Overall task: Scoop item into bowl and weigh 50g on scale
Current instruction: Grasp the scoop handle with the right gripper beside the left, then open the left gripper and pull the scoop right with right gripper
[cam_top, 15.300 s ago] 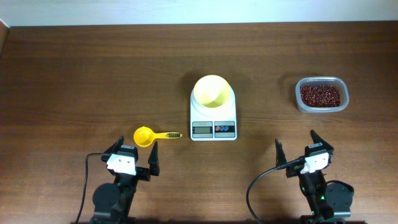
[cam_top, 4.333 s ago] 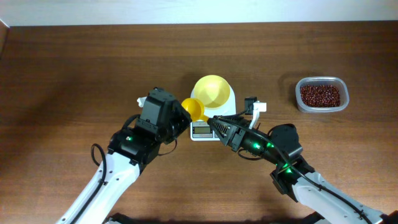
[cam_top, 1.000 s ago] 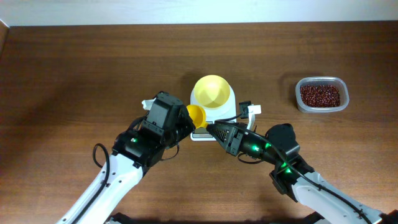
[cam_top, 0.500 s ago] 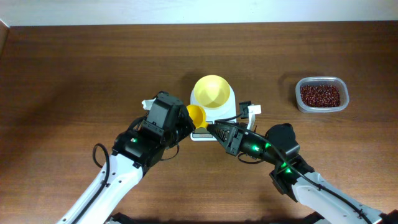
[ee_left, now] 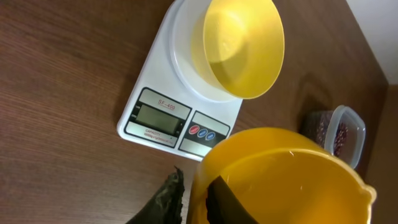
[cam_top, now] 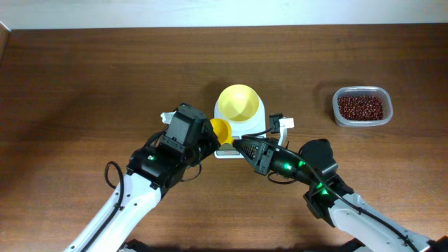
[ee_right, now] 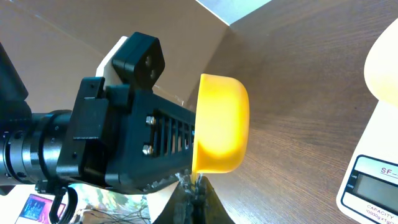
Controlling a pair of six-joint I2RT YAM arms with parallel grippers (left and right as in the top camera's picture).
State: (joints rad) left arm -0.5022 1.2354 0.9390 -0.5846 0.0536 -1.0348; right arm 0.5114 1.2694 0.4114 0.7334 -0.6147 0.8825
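The dark yellow scoop point(cam_top: 220, 129) hangs over the front left part of the white scale point(cam_top: 260, 119), between both grippers. My left gripper point(cam_top: 208, 138) straddles the cup's wall, one finger outside and one inside, slightly apart from it. In the left wrist view the scoop point(ee_left: 280, 180) fills the lower right, and the left gripper point(ee_left: 196, 178) sits at its rim. My right gripper point(cam_top: 235, 144) is shut on the scoop's handle. In the right wrist view that gripper point(ee_right: 196, 186) pinches the stub under the cup point(ee_right: 224, 124). The pale yellow bowl point(cam_top: 238, 103) sits empty on the scale. Beans point(cam_top: 362, 106) fill the clear tub.
The clear tub point(cam_top: 337, 112) stands at the far right of the brown table point(cam_top: 84, 84). The scale's display point(ee_left: 155, 118) faces the front edge and is partly covered from above by the right gripper. Both arms meet at the front of the scale.
The left jaws have eased slightly apart around the scoop's wall. Both arms have swung in and the scoop is up off the table; the bowl stays where it was.
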